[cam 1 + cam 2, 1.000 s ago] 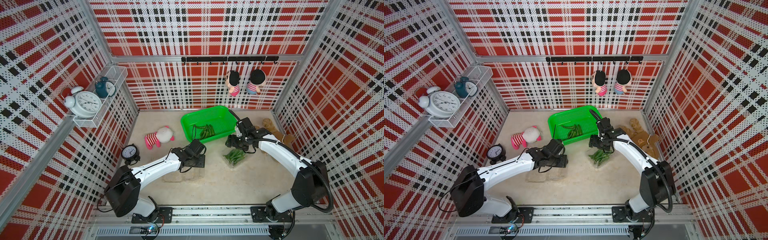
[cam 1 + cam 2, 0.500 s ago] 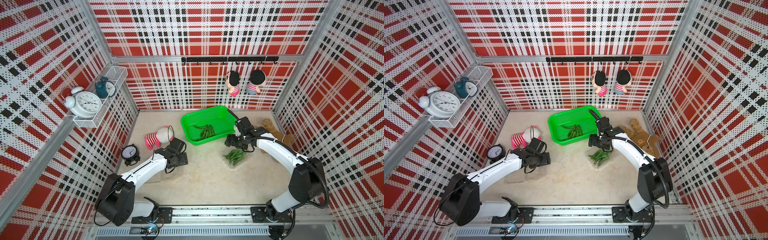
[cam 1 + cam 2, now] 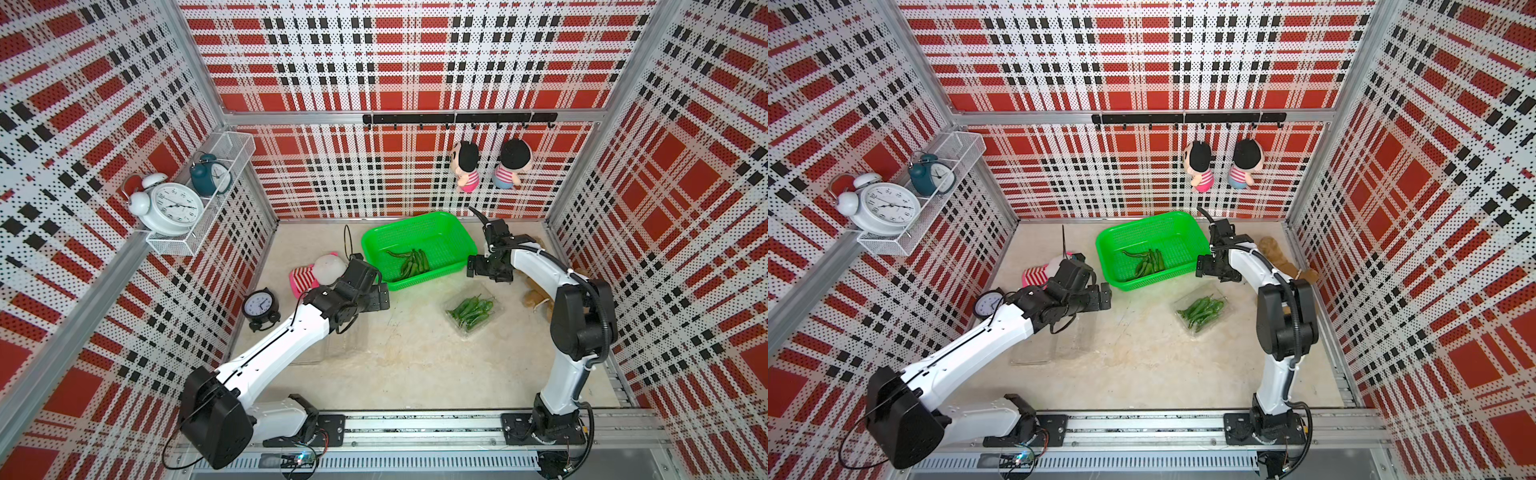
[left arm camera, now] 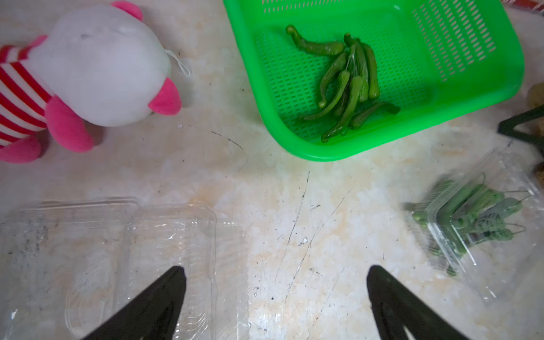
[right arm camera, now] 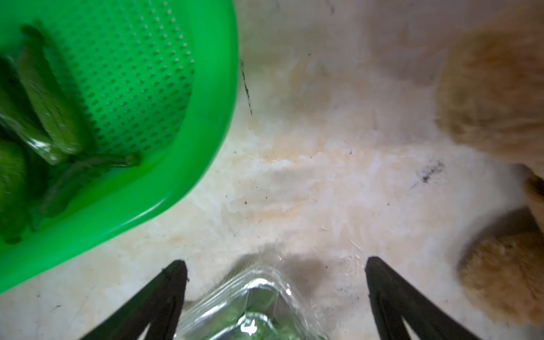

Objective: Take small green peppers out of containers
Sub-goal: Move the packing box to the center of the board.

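Your left arm point(image 3: 282, 345) is stretching low and diagonally forward, its left tool point(image 4: 275, 269) pointing down with jaws spread wide (gripping nothing). Your right arm point(image 3: 540, 270) is rising upright, bending forward at the elbow, its right tool point(image 5: 275, 263) gaping wide too, holding nothing.

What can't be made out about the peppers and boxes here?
Empty clear container: the left arm covers part of it in both top views.
Brown plush toy: mostly behind the right arm there.
Full container: blurred and cut off by the right wrist view's edge.
Peppers inside it: too small to count in a top view.
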